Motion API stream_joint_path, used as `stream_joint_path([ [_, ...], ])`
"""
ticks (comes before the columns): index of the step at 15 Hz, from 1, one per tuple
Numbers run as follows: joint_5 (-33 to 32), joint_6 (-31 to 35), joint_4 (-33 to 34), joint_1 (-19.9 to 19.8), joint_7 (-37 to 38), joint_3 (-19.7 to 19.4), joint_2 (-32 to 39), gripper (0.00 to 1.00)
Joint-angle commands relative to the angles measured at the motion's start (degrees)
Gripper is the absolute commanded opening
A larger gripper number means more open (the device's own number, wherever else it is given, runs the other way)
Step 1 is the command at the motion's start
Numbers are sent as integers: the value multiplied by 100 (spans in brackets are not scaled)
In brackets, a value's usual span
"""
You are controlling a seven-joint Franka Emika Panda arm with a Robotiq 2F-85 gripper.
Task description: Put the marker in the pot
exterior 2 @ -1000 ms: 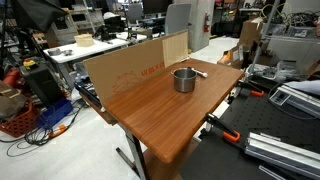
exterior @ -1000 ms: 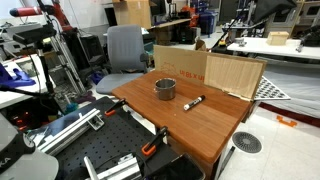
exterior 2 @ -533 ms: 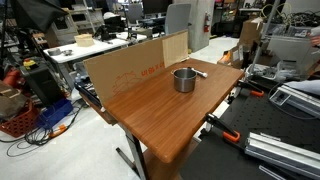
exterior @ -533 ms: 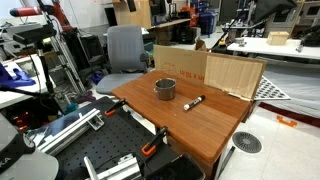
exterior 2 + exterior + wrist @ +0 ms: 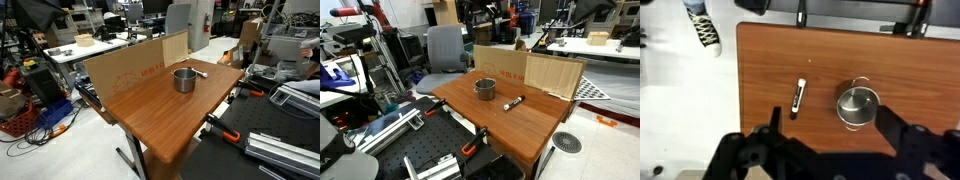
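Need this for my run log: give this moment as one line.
hand: open, over table | marker: lying on table, apart from pot | pot: upright, marker not inside | task: not done

— Any writing you can read?
— None. The cardboard panel (image 5: 120,72) behind the table carries a faint reddish print (too small to make out); nothing else is legible either.

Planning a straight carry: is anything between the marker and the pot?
No. Only bare table lies between the marker and the pot, clearest in the wrist view.
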Motion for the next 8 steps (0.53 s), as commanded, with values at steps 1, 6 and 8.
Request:
stream_joint_path([
  [1, -210, 545, 4, -159, -194, -122, 429, 100],
  [6, -334, 1379, 89, -382, -434, -321, 1304, 100],
  [8, -353, 1822, 124, -460, -400, -375, 1667, 100],
])
